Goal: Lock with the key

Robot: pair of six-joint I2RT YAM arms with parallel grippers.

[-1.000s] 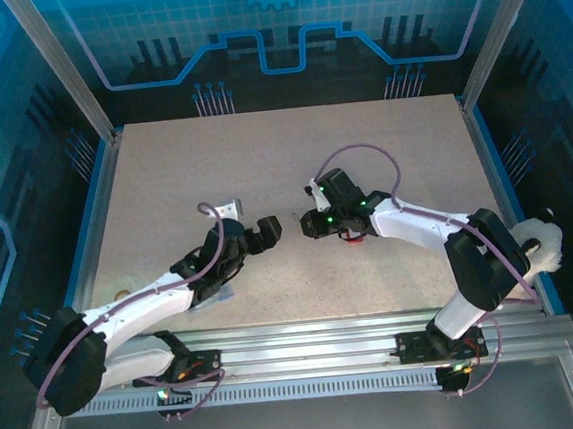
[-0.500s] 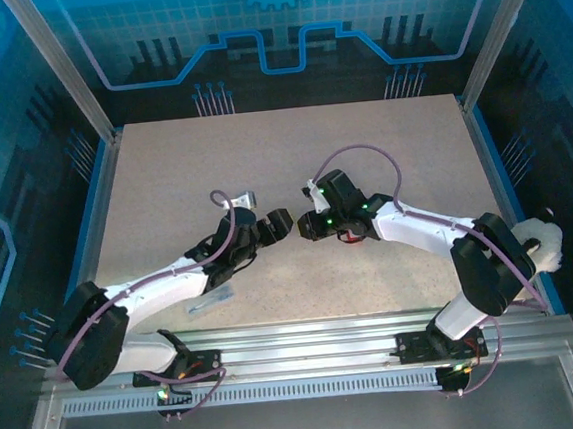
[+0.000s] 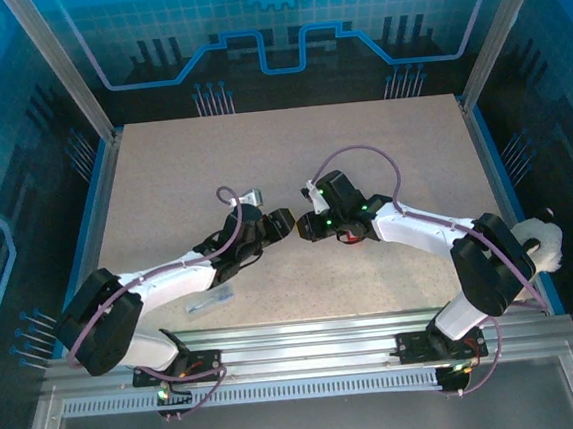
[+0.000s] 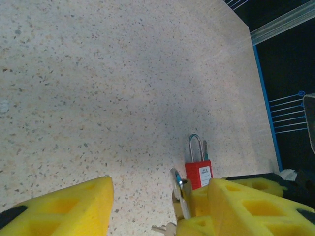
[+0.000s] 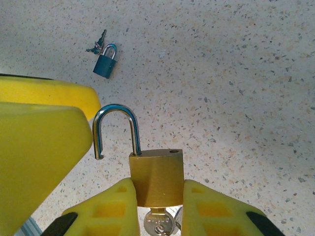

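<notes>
Arms meet over middle of table (image 3: 261,146). Right gripper (image 5: 157,189) pinching brass padlock (image 5: 156,172), shackle (image 5: 134,135) swung open. Left gripper (image 4: 160,184) part spread, nothing clamped; one pad (image 5: 44,142) beside shackle's free end. Pale-blue, see-through strip lies flat behind left gripper, by left forearm (image 3: 172,280), long axis roughly across table. I judge left arm nearer. Open table around it; near rail (image 3: 307,331) close. I'd back left wrist off first.

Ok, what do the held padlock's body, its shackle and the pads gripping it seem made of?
Padlock body: brass-looking metal, brushed golden sheen. Shackle: likely polished steel, mirror-bright with bluish reflections. Pads: matte yellow foam or soft plastic, with molded recesses.
</notes>
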